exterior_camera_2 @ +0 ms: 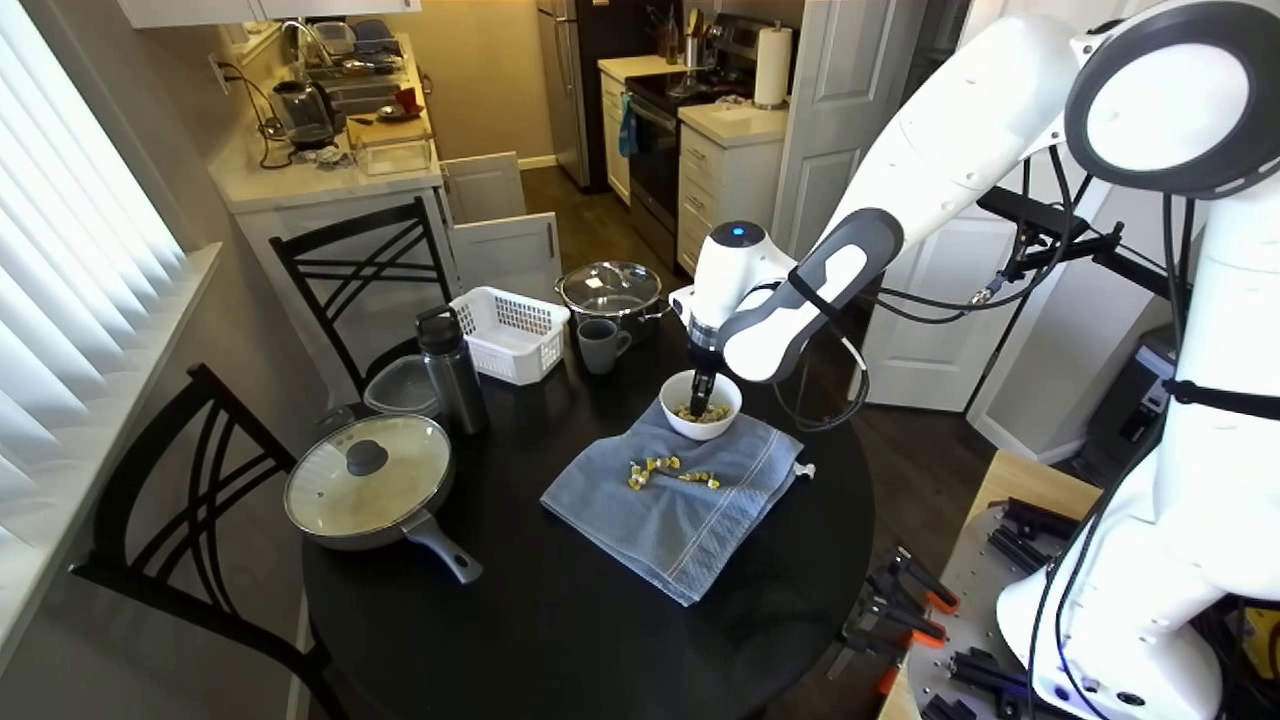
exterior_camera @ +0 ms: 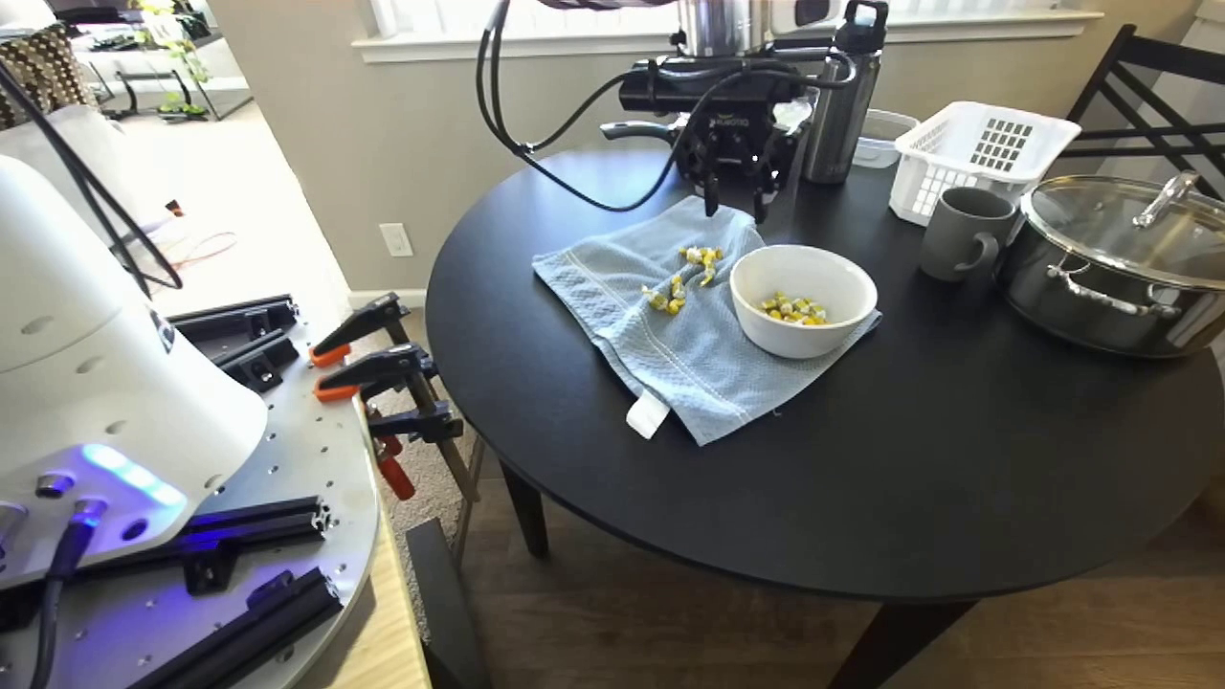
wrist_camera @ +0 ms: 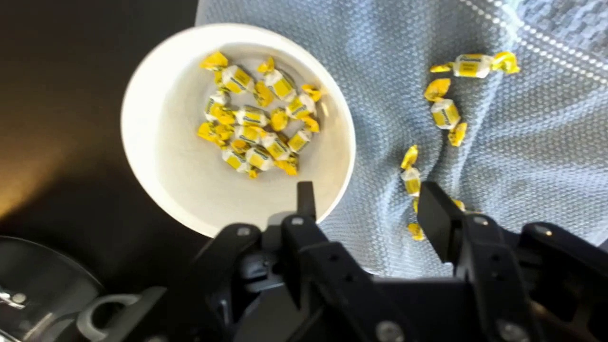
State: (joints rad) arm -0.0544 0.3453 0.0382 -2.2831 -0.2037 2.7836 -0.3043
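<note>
Tool (wrist_camera: 366, 202), jaws apart, near white bowl (wrist_camera: 185, 185); candies (wrist_camera: 275, 145) inside

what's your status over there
Jaws open, empty. Yellow-white wrapped candies loose on light blue cloth towel. Nearest obstacle: round white bowl, more candies inside.

In the wrist view, a gripper finger (wrist_camera: 439, 223) partly hides candies (wrist_camera: 411, 180) on the towel (wrist_camera: 532, 156), the left edge cuts off the pot (wrist_camera: 38, 273), and the wrapper print (wrist_camera: 469, 69) is too blurred to read.
</note>
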